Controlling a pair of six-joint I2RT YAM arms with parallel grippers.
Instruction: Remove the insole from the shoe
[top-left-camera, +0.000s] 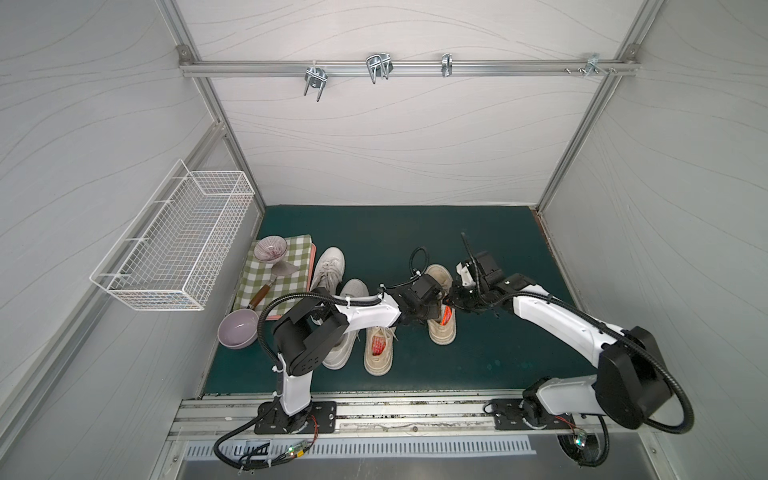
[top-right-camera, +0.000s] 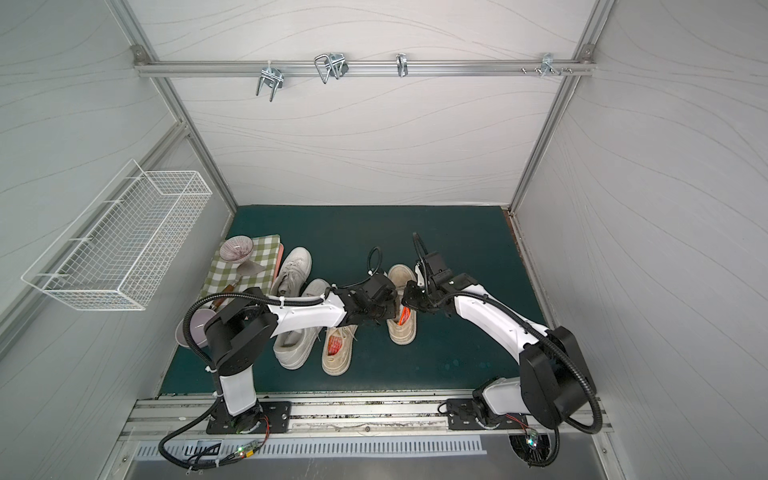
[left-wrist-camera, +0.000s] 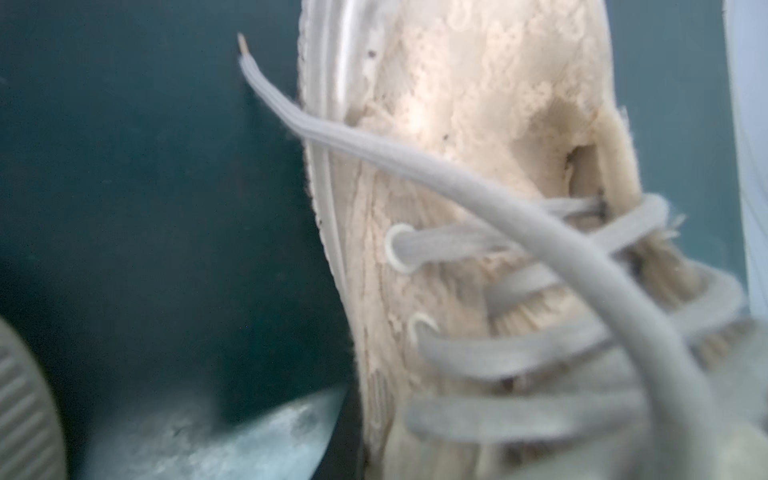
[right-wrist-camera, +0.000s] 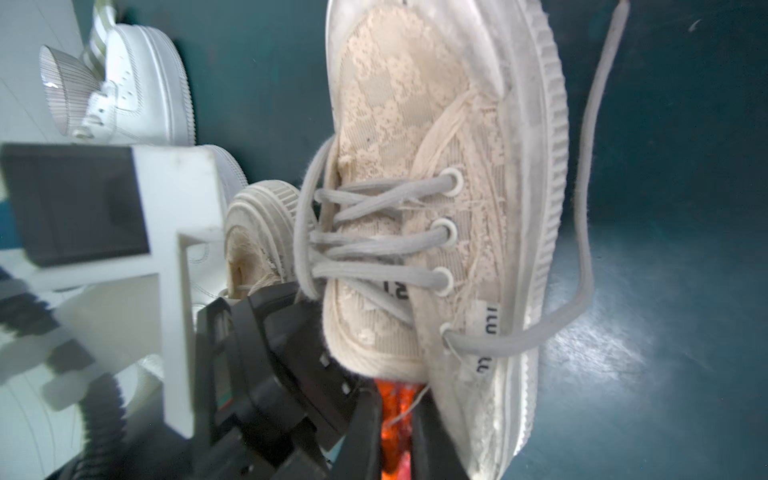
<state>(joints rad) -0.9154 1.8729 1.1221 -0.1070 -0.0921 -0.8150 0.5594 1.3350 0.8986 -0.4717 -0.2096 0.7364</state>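
**Insole pinched at the heel opening, shoe not yet emptied**

Nearest the arm bases lies a spare beige shoe (top-left-camera: 378, 351), its own reddish lining showing, apart from the job.

Just beyond it, both arms meet over the beige lace shoe (right-wrist-camera: 415, 124), which rests on the green worktop (top-left-camera: 498, 257). The orange insole (top-left-camera: 445, 316) is inside this shoe, visible only at the heel opening. The right claw (right-wrist-camera: 395, 401) has its two dark fingers drawn nearly together with the orange edge between them, so it appears to grip the insole. The left claw (top-left-camera: 434, 309) sits at the shoe's collar, closed down; whether it pinches the collar cannot be told.

The insole is probably thin, light and floppy, and will likely bend rather than slide out stiffly. The heel edge is the sensible hold. Its front may drag under the laces, and so light a shoe would likely rise with it unless pinned.

Farther off are the white sneakers (top-left-camera: 328, 266) and checked cloth (top-left-camera: 286, 266).
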